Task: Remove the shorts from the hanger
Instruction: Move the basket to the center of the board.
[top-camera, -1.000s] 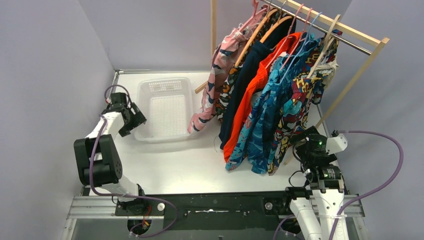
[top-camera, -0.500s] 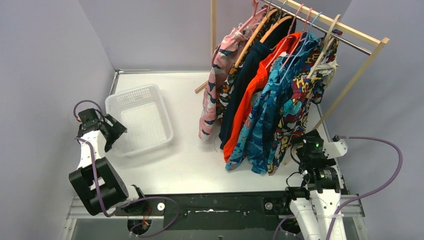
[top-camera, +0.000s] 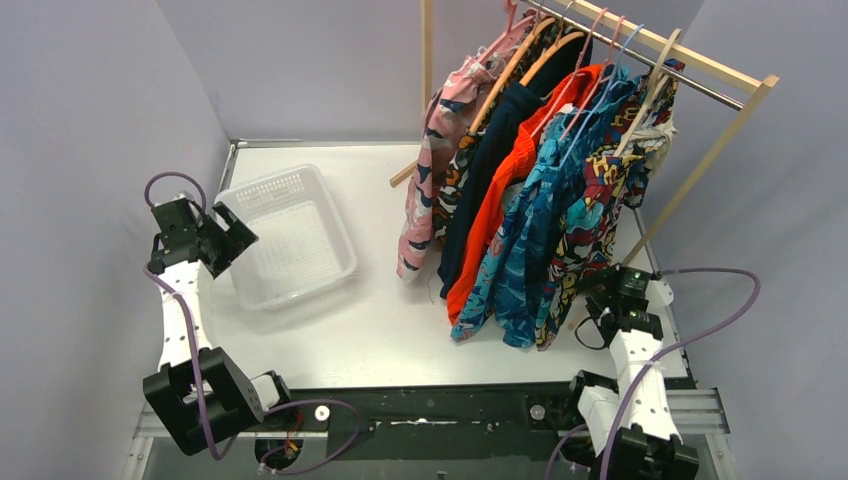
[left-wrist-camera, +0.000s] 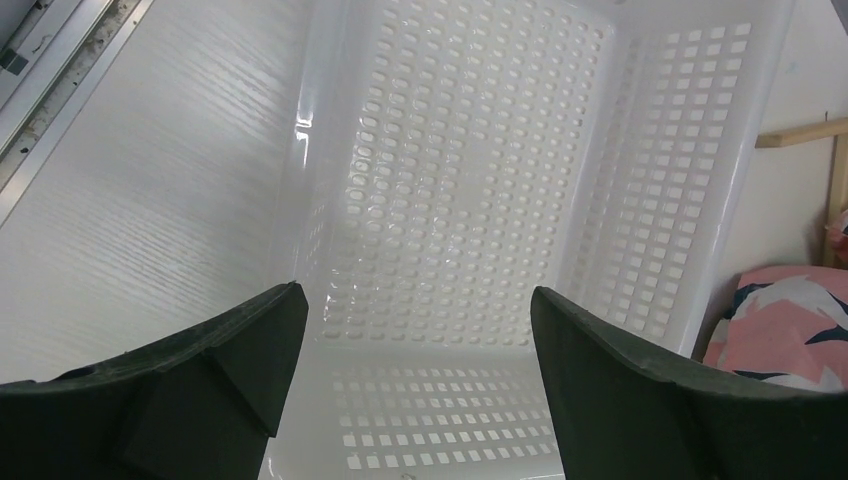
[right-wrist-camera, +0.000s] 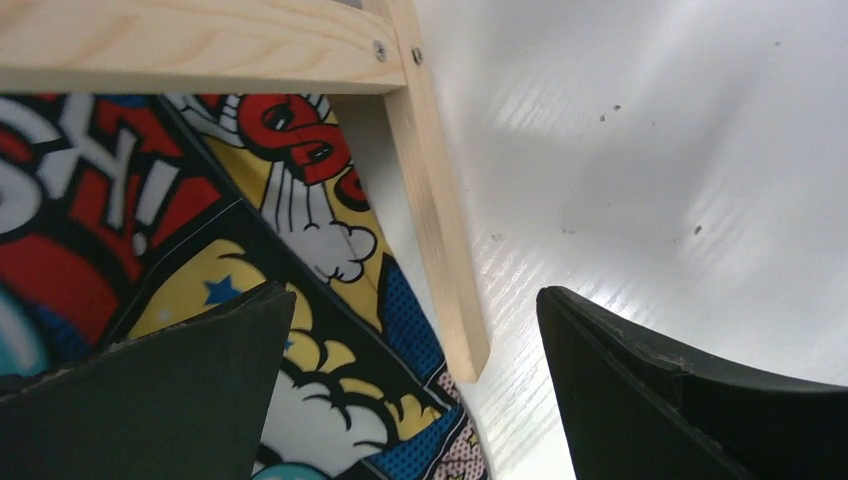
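Several shorts hang on hangers from a metal rail (top-camera: 650, 45): pink print (top-camera: 425, 190), black print (top-camera: 457, 185), navy (top-camera: 482, 190), orange-red (top-camera: 503, 210), teal-blue (top-camera: 522, 255) and comic print (top-camera: 592, 215). My right gripper (top-camera: 598, 292) is open, low beside the comic shorts' hem. In the right wrist view its jaws (right-wrist-camera: 415, 300) stand wide apart over the comic fabric (right-wrist-camera: 150, 200) and the rack's wooden foot (right-wrist-camera: 440, 230). My left gripper (top-camera: 232, 238) is open at the near left rim of the white basket (top-camera: 262, 183), far from the shorts.
The perforated white basket (left-wrist-camera: 650, 180) lies empty and tilted at the left of the table. The rack's wooden legs (top-camera: 690, 180) stand at the right and at the back. Purple-grey walls close in on the left, back and right.
The basket has slid left and turned, along with my left gripper, which then rose a little. My right arm has shifted and turned towards the comic shorts.
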